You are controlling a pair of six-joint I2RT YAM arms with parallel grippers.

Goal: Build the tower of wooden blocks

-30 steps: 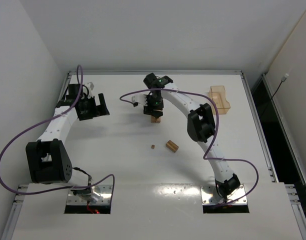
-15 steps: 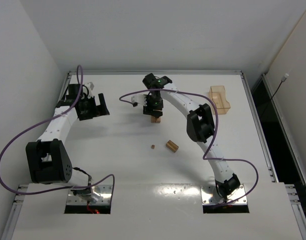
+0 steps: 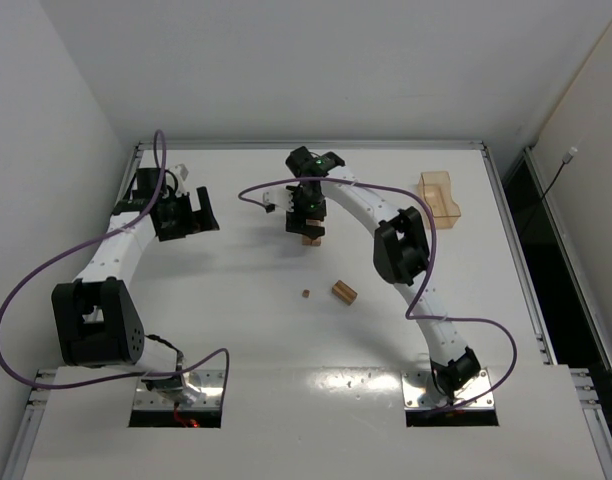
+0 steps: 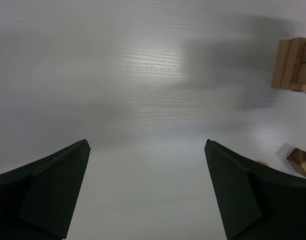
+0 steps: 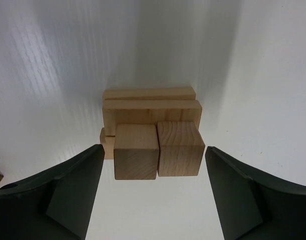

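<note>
While the right gripper (image 5: 154,149) hangs over the stack, step in hand: placing a cube at the tower, judged near its end. Its fingers are spread, one on each side of the two cubes, with a gap on both sides and nothing pinched.
Next move: judged to call for a straight lift clear without brushing either cube, then a reach for a loose piece.
Left gripper (image 4: 146,142): fingers spread wide over bare table (image 3: 236,330), holding nothing. The tower lies well beyond its right finger.
Amber box (image 3: 441,195): well apart from both pairs of fingers, out past the right arm. Nothing shows inside it, though the view is small.
Tower (image 5: 150,107): directly between the right fingers. Flat planks are stacked, with two cubes side by side and touching. Whether the cubes sit on the planks or in front of them cannot be told.
Oblong block: lying loose, well apart from the right fingers, toward that arm's base.
Tiny cube (image 3: 304,293): loose, near the oblong block.
</note>
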